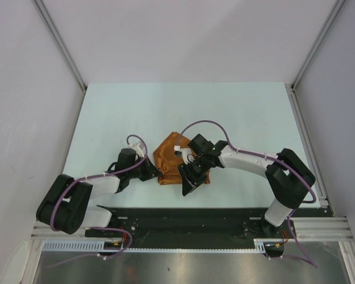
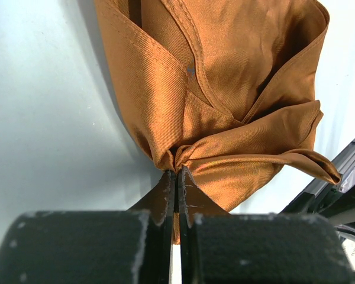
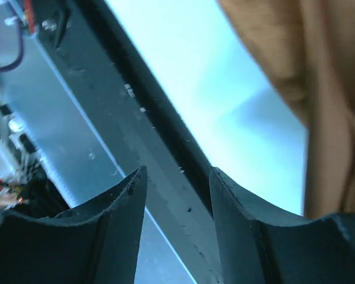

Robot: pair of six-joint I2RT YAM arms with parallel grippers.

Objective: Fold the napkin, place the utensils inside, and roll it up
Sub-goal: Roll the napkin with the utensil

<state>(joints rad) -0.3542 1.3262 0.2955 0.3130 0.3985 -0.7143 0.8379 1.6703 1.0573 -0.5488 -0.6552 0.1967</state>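
Since L jaws are clenched on a bunched fold of the napkin point(image 2: 225, 89), mid tabletop point(image 1: 236, 112), any pull could drag it into a wad. R jaws, released & empty by its right edge, may snag cloth. Utensils not visible, prob. inside.

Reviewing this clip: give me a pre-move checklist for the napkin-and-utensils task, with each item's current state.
1. Left fingers gripping the napkin: ok, pinched shut on a bunched corner.
2. Right fingers free: ok, open with nothing between them.
3. Napkin lying flat in a neat fold: not ok, it is bunched and creased.
4. Utensils located: cannot tell, none are visible in any view.
5. Napkin on the table: ok.
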